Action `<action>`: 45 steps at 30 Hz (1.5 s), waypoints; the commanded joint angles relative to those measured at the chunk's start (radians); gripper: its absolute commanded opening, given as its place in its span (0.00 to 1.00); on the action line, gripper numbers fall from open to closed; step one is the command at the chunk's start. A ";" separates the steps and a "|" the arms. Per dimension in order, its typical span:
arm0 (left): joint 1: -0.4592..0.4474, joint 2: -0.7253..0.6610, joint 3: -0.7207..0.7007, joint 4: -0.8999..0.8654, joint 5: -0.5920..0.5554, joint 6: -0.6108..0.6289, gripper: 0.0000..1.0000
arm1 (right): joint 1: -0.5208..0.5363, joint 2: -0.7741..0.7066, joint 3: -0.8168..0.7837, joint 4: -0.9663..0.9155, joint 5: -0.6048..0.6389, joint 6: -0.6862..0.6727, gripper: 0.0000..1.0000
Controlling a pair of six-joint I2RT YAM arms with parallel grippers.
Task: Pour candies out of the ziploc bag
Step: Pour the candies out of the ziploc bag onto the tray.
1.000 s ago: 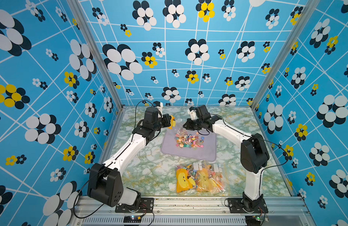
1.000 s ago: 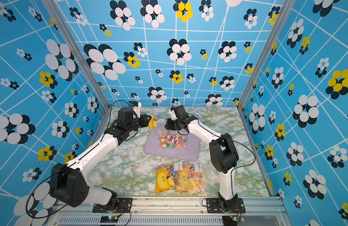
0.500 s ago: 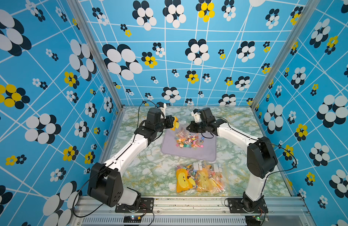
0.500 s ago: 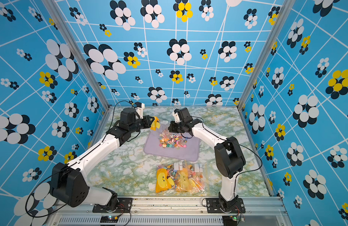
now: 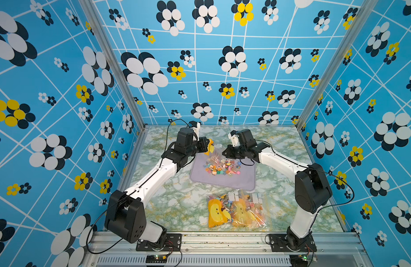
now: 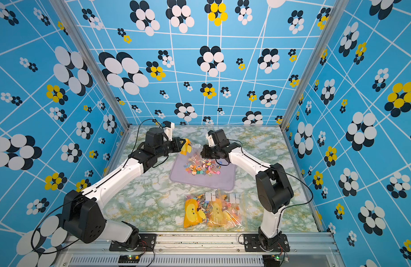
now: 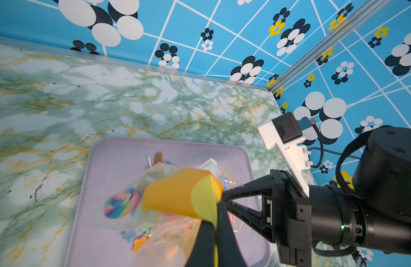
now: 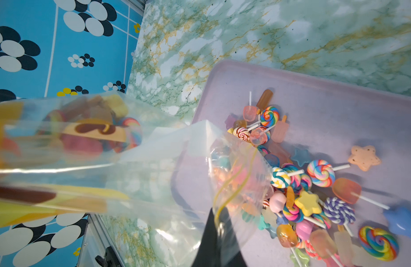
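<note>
My left claw [image 7: 217,205] is clamped on the orange printed end of the ziploc bag [image 7: 176,194], and my right claw [image 8: 219,222] pinches the bag's clear mouth edge. The bag hangs between them above the lavender tray [image 5: 234,182], which sits on the worktop [image 5: 176,203] toward its far edge. Most candies [image 5: 223,167] lie heaped on the tray; a few are in the bag. Two full bags [image 5: 236,211] lie near the front edge.

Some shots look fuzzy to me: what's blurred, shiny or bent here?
Right wrist view: the clear plastic zip bag near the lens is blurred, with a white glare streak; the multicoloured candies on the lilac plastic tray are sharp. Left wrist view: the swirl lollipop inside the bag is soft. In both top views the metal corner posts splay outward.
</note>
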 commanded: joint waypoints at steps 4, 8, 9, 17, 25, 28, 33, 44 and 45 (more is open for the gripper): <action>-0.009 0.002 0.065 0.064 -0.036 0.007 0.00 | -0.015 -0.045 -0.067 -0.048 0.054 0.013 0.02; -0.027 0.004 0.083 0.044 -0.049 0.020 0.00 | -0.028 -0.063 -0.107 -0.031 0.051 0.013 0.02; -0.031 0.004 0.084 0.042 -0.053 0.026 0.00 | -0.030 -0.065 -0.114 -0.028 0.050 0.014 0.02; -0.044 0.023 0.092 0.050 -0.052 0.021 0.00 | -0.047 -0.086 -0.168 -0.010 0.047 0.014 0.02; -0.076 0.045 0.107 0.050 -0.060 0.027 0.00 | -0.066 -0.124 -0.225 0.008 0.052 0.015 0.02; -0.086 0.051 0.115 0.046 -0.064 0.030 0.00 | -0.075 -0.130 -0.238 0.012 0.053 0.012 0.02; -0.097 0.068 0.144 0.033 -0.071 0.039 0.00 | -0.090 -0.141 -0.256 0.016 0.051 0.009 0.02; -0.156 0.116 0.255 -0.099 -0.123 0.140 0.00 | -0.115 -0.176 -0.325 0.054 0.048 0.012 0.02; -0.164 0.125 0.269 -0.128 -0.136 0.156 0.00 | -0.121 -0.177 -0.335 0.064 0.044 0.017 0.02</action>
